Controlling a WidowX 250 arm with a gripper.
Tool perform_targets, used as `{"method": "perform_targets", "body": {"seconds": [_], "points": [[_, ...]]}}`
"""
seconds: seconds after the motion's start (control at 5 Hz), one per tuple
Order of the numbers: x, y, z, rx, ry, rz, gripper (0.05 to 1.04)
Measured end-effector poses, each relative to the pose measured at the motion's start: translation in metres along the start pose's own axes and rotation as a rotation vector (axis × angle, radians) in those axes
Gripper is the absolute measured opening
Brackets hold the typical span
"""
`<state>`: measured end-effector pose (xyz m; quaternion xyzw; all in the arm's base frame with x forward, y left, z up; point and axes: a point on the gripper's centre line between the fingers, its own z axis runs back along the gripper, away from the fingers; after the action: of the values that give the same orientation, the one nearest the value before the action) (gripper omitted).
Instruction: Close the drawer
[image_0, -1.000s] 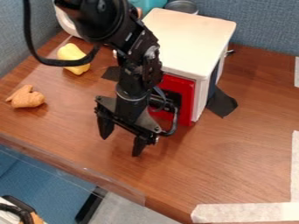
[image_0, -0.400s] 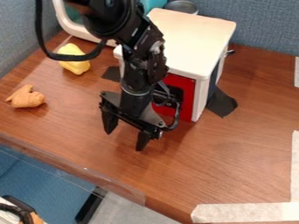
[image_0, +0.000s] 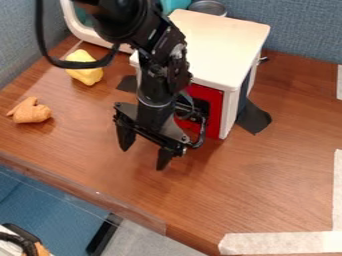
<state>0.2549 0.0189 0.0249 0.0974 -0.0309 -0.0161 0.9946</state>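
Camera view: above table (image_0: 260, 185) | slants down toward partition (image_0: 300, 30) | fairly near | exact height hard to tell

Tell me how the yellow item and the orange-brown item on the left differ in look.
Colour: the yellow item is pale yellow, while the orange-brown item is darker.
Shape: the yellow item is a smooth, blocky lump, while the orange-brown item is rounded with a thin point at its left end.
Overlap: the black cable crosses in front of the yellow item; the orange-brown item is unobstructed.
Both lie on the wooden table.
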Motion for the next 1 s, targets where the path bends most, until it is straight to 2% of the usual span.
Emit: {"method": "perform_targets", "body": {"seconds": [0.6,1.0], "points": [[-0.049,-0.003,0.032,-0.077,-0.032,-0.038,1.0],[-0.081,0.001,0.058,-0.103,-0.065,-0.032,1.0]]}}
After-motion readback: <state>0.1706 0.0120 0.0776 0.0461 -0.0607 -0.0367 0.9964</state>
